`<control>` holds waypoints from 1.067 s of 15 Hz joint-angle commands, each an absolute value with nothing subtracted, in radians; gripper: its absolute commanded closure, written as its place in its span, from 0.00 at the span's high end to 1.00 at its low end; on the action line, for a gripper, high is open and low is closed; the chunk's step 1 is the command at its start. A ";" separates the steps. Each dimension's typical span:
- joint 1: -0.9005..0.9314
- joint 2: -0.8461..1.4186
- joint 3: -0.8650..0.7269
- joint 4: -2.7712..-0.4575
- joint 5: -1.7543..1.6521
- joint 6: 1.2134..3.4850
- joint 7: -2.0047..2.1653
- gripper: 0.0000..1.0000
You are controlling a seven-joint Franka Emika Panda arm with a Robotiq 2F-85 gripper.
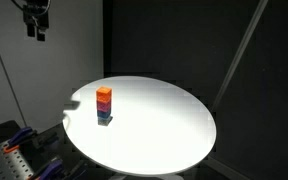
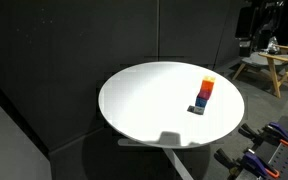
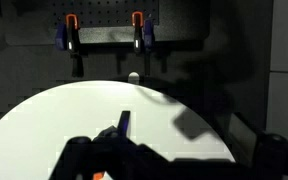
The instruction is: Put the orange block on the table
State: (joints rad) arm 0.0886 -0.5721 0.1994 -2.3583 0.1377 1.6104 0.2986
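We're hovering the gripper (image 1: 36, 32) high, fingers spread apart. The orange block (image 1: 104, 93) is sitting well below, topping the stack (image 1: 104, 110).

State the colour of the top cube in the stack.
Bright orange; the small top cube shows best in an exterior view.
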 commanded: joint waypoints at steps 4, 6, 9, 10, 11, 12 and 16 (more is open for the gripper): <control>0.090 -0.572 0.198 -2.356 0.137 1.609 0.299 1.00; 0.092 -0.569 0.192 -2.352 0.139 1.608 0.283 1.00; 0.095 -0.556 0.175 -2.337 0.135 1.612 0.228 1.00; 0.095 -0.552 0.170 -2.333 0.132 1.614 0.207 1.00; 0.095 -0.550 0.164 -2.329 0.130 1.617 0.186 1.00; 0.095 -0.548 0.157 -2.326 0.125 1.623 0.163 1.00; 0.089 -0.536 0.130 -2.314 0.082 1.673 0.071 1.00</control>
State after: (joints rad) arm 0.0885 -0.5581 0.1540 -2.3467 0.1192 1.6478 0.1359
